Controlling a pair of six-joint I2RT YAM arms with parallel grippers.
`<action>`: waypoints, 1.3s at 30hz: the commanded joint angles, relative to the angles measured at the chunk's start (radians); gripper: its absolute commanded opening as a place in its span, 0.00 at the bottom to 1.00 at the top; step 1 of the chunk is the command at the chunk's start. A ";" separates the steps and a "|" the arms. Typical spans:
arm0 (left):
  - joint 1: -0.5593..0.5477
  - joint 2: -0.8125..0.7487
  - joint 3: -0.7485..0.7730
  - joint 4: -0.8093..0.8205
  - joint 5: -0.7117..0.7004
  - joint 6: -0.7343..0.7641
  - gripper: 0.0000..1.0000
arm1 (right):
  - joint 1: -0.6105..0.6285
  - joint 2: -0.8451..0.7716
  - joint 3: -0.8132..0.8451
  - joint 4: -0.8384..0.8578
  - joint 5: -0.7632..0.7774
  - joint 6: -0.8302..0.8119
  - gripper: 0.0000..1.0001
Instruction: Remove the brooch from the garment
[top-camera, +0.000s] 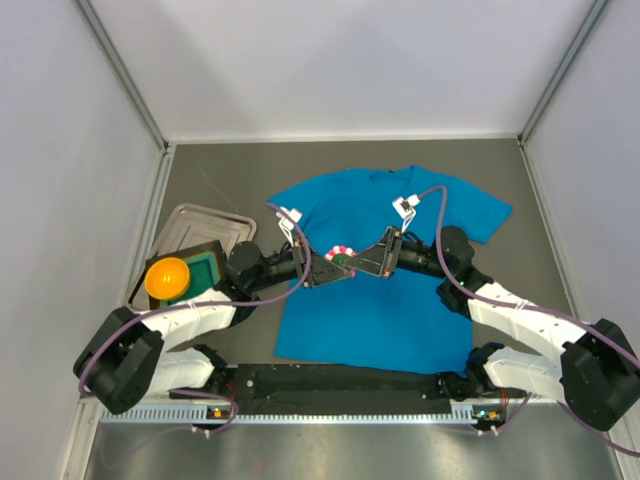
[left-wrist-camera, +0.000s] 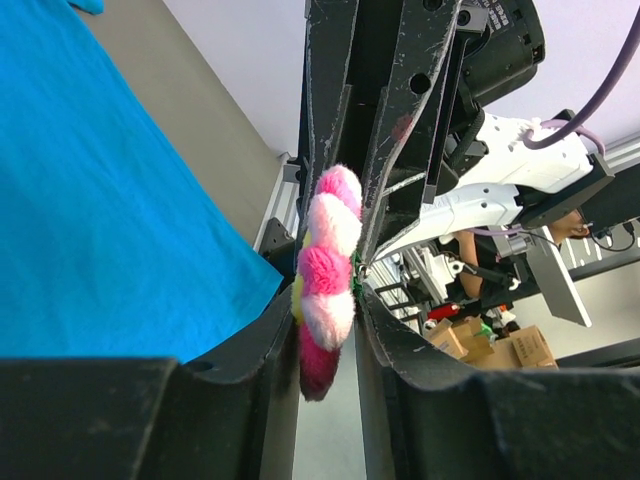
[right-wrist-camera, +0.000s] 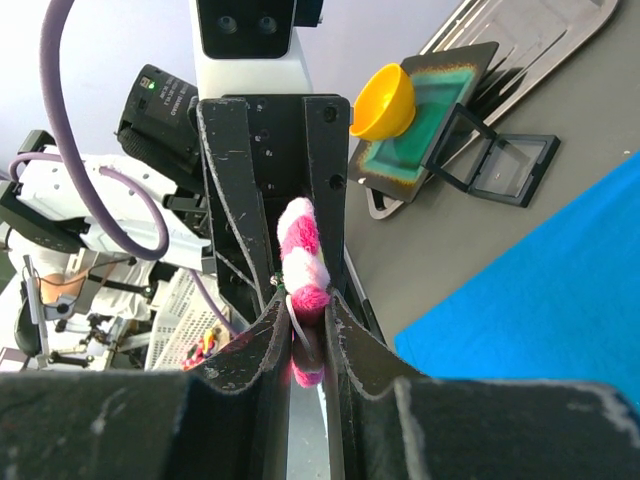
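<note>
The brooch (top-camera: 342, 252), a fluffy pink-and-white flower, is held high over the chest of the garment (top-camera: 385, 310), a blue T-shirt spread flat on the table. My left gripper (top-camera: 333, 268) comes in from the left and my right gripper (top-camera: 364, 262) from the right, tips meeting at the flower. In the left wrist view the brooch (left-wrist-camera: 326, 280) sits pinched between my left gripper's (left-wrist-camera: 327, 300) fingers, the garment (left-wrist-camera: 100, 220) off to the side. In the right wrist view my right gripper (right-wrist-camera: 308, 305) is shut on the brooch's (right-wrist-camera: 304, 255) lower petal and a thin metal pin.
A metal tray (top-camera: 205, 222) lies at the left of the table. On it stands a dark green-lined box (top-camera: 208, 262) with an orange round bowl-like thing (top-camera: 167, 278). Grey walls enclose the table on three sides. The arms' base rail (top-camera: 340, 382) runs along the near edge.
</note>
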 joint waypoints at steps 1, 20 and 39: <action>-0.007 -0.022 0.052 0.015 0.020 0.039 0.31 | 0.014 -0.016 0.057 0.013 -0.021 -0.020 0.00; -0.007 -0.028 0.061 -0.012 0.018 0.048 0.35 | 0.014 -0.019 0.060 0.012 -0.022 -0.019 0.00; 0.070 -0.323 -0.018 -0.444 -0.048 0.104 0.66 | 0.016 -0.113 0.129 -0.279 0.127 -0.311 0.00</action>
